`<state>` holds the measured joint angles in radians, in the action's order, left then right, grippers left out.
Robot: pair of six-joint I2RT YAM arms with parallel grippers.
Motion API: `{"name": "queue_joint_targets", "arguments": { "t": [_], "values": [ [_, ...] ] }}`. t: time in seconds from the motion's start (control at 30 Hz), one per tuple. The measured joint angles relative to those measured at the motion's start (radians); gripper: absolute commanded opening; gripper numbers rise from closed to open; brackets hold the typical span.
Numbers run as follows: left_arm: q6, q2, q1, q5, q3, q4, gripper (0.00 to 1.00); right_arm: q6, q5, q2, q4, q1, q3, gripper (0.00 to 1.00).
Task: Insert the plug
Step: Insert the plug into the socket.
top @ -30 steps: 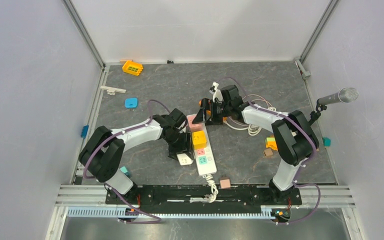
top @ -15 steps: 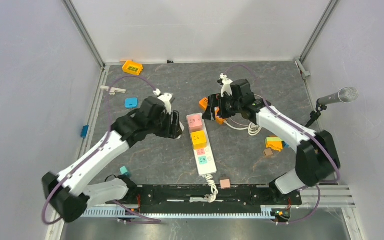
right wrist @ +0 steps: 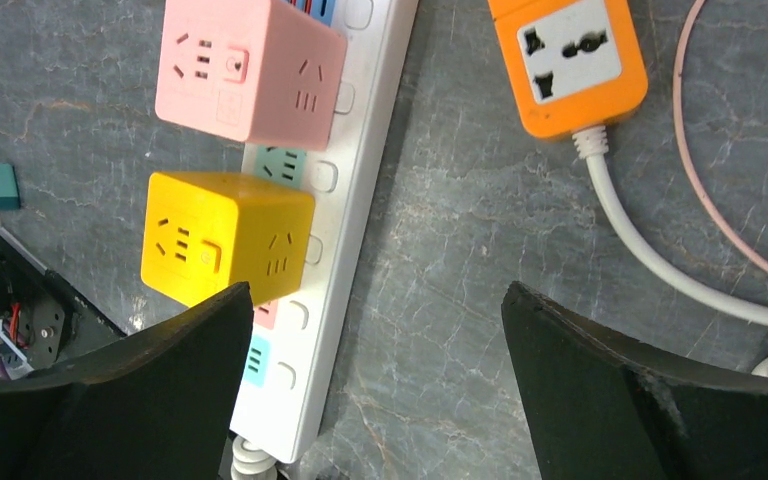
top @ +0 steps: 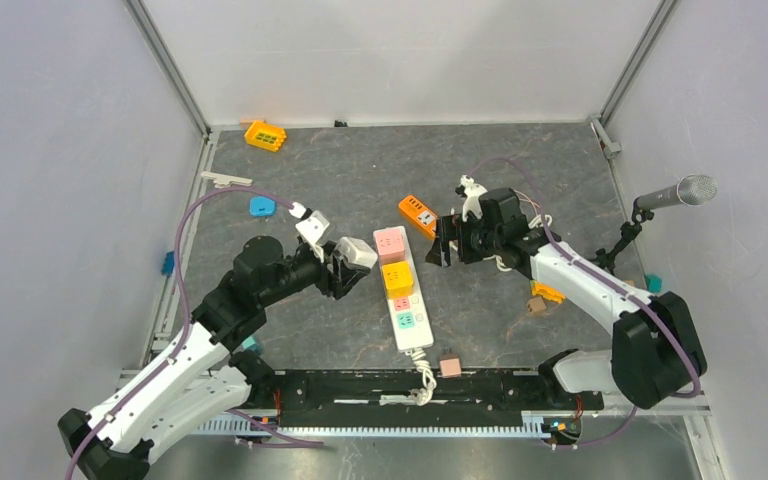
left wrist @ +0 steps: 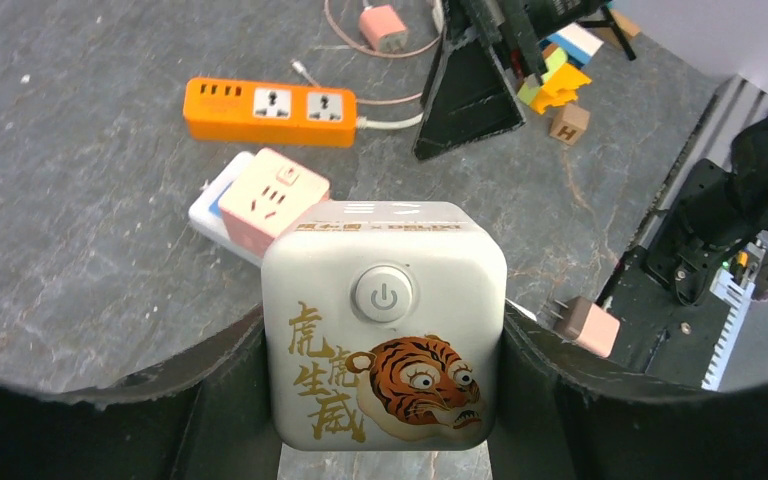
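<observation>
Progress sits at about the halfway mark: the plug is picked up but not yet inserted.

The left arm [top: 270,280] reaches in from the near-left corner of the surface [top: 520,160]. Its jaws are clamped on the two sides of a white cube plug [left wrist: 384,325], which carries a power button and a tiger print. In the top view the cube is tilted and appears to be off the surface, just left of the far end of the white power strip [top: 409,338]. Its prongs are hidden in every view.

The strip lies near the middle of the surface and runs from the near edge away. A pink cube adapter [top: 390,243] sits at its far end and a yellow cube adapter [top: 398,278] is next to it. The sockets toward the near end [top: 406,321] look free, and one teal socket [right wrist: 285,163] shows between the two cubes.

Beyond the strip and to its right lies an orange power strip [top: 419,214]. The right arm [top: 570,270] hovers there with its jaws wide apart and holding nothing, just right of the white strip.

Still to do, by this judgement, is to bring the cube over a free socket, level it so the prongs line up, and press it home. The right arm may be needed to steady the strip.
</observation>
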<state>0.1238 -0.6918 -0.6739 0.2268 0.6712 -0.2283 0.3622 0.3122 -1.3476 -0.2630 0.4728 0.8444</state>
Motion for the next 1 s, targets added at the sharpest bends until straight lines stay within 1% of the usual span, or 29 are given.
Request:
{"name": "queue_joint_targets", "arguments": {
  "t": [0.07,0.33,0.47,0.63,0.8,1.0],
  "values": [
    [-0.014,-0.001,0.0,0.034,0.0,0.022,0.02,0.006,0.0,0.023,0.008,0.0,-0.024,0.98],
    [-0.071,-0.042,0.0,0.328,0.0,0.099,0.02,0.019,-0.003,0.094,0.023,0.0,-0.09,0.98],
    [-0.081,-0.061,0.0,0.425,0.0,0.114,0.02,0.019,-0.007,0.108,0.022,0.0,-0.101,0.98],
    [-0.149,-0.104,0.0,0.477,0.001,0.097,0.02,0.015,-0.023,0.111,0.014,-0.002,-0.106,0.98],
    [-0.218,-0.222,-0.001,0.512,0.014,0.045,0.02,0.008,-0.048,0.111,-0.003,-0.003,-0.106,0.98],
    [-0.24,-0.338,-0.024,0.517,0.017,0.026,0.02,-0.001,-0.088,0.114,-0.034,-0.009,-0.107,0.98]
  ]
}}
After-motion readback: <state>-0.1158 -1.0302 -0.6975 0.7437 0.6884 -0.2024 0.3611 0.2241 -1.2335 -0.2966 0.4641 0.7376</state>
